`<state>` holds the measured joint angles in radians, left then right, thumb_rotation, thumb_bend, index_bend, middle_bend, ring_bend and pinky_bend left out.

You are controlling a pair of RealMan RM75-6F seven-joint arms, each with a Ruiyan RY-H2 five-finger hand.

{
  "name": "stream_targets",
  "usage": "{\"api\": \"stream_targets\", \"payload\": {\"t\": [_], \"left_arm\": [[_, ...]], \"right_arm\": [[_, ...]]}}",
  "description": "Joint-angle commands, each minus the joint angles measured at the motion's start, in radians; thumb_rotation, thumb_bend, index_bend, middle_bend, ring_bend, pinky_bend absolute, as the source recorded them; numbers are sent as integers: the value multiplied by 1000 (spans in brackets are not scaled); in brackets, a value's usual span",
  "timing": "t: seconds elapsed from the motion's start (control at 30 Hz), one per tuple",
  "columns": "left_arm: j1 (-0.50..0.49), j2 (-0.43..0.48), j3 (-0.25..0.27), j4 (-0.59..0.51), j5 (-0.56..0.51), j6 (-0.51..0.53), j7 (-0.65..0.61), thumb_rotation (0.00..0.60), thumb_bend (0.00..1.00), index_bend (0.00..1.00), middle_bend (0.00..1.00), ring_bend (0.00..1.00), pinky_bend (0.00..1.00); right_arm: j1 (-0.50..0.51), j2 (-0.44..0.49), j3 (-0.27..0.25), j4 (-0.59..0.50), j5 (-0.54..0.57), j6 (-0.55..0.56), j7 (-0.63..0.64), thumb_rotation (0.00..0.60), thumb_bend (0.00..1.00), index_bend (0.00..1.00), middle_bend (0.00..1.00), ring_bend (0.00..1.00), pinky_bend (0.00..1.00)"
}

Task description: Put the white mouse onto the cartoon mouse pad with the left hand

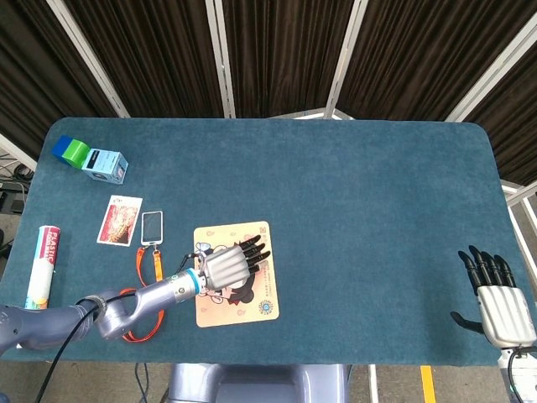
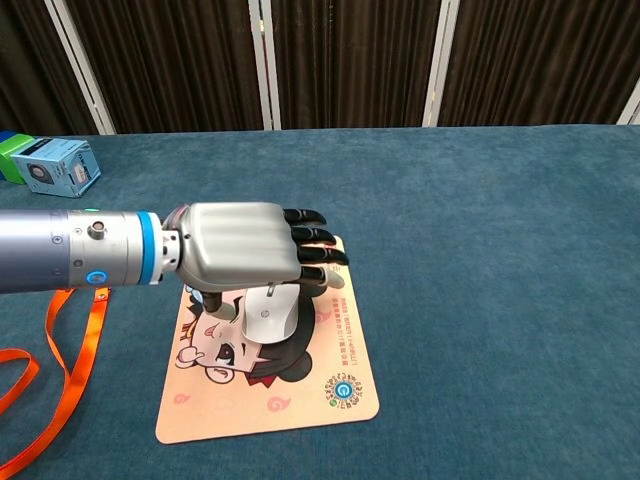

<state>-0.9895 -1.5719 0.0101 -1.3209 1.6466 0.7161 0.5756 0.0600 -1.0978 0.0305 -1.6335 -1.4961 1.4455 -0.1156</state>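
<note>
The white mouse [image 2: 272, 318] lies on the cartoon mouse pad [image 2: 300, 400], over the printed face. My left hand [image 2: 240, 250] hangs just above its rear half with the fingers stretched out flat to the right, the thumb down beside the mouse's left side. In the head view the left hand [image 1: 225, 265] covers nearly all of the mouse on the pad [image 1: 256, 304]. My right hand [image 1: 499, 302] rests at the table's front right corner, fingers apart and holding nothing.
At the left stand a green and blue block [image 1: 71, 150] and a light blue box [image 1: 107, 164]. Nearer lie a picture card [image 1: 119, 220], a small phone-like badge [image 1: 152, 227] on an orange lanyard [image 1: 143, 323], and a tube [image 1: 43, 264].
</note>
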Motion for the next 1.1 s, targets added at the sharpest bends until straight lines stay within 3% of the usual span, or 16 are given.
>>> {"api": "stream_targets", "payload": {"t": [0.03, 0.23, 0.63, 0.9, 1.1], "left_arm": [[13, 23, 0, -22, -1, 30, -3, 600, 188, 85, 0, 0, 0], [65, 97, -12, -82, -37, 106, 3, 600, 188, 67, 0, 0, 0], [323, 280, 3, -272, -112, 455, 131, 600, 188, 38, 0, 0, 0], [544, 375, 48, -329, -153, 701, -22, 600, 178, 0, 0, 0, 0], [662, 352, 59, -270, -121, 854, -87, 600, 179, 0, 0, 0, 0]], "right_arm": [[0, 0, 0, 1, 0, 1, 0, 600, 97, 0, 0, 0, 0], [0, -1, 0, 2, -1, 1, -3, 600, 98, 0, 0, 0, 0], [-3, -9, 1, 6, -3, 11, -21, 600, 97, 0, 0, 0, 0], [-3, -14, 3, 9, -4, 15, -28, 600, 96, 0, 0, 0, 0], [-4, -16, 3, 9, -4, 17, -32, 600, 96, 0, 0, 0, 0]]}}
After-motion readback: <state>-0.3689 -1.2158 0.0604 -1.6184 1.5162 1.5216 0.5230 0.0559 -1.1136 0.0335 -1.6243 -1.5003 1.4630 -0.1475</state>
